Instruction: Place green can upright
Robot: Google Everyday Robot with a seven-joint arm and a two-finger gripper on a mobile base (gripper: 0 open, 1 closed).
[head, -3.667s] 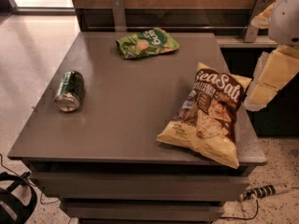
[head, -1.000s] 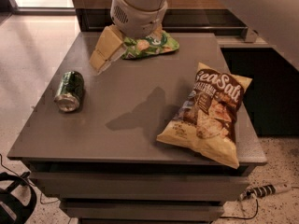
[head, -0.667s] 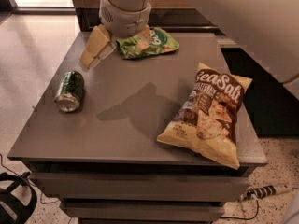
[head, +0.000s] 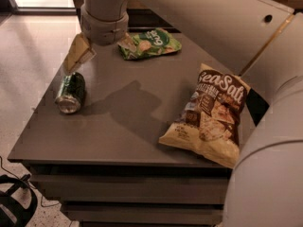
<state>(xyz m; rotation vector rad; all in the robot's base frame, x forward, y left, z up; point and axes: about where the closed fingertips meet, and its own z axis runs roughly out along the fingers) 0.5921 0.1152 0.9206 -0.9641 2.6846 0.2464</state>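
The green can (head: pixel 71 92) lies on its side near the left edge of the grey table (head: pixel 118 126), its silver end facing the front. My gripper (head: pixel 100 56) hangs from the wide arm wrist (head: pixel 104 18) above the back left of the table, just behind the can and above it. Its fingers are spread open and hold nothing. The left finger (head: pixel 77 54) points down toward the can's back end. The right finger (head: pixel 127 42) overlaps the green chip bag.
A flat green chip bag (head: pixel 151 42) lies at the back middle of the table. A large tan sea salt chip bag (head: pixel 208 115) lies at the front right. My arm's big pale segments (head: pixel 265 164) fill the right side. Floor lies to the left.
My arm has swung from the right side across the table to the back left. The gripper now hangs lower and closer to the can. The can and both bags have not moved.
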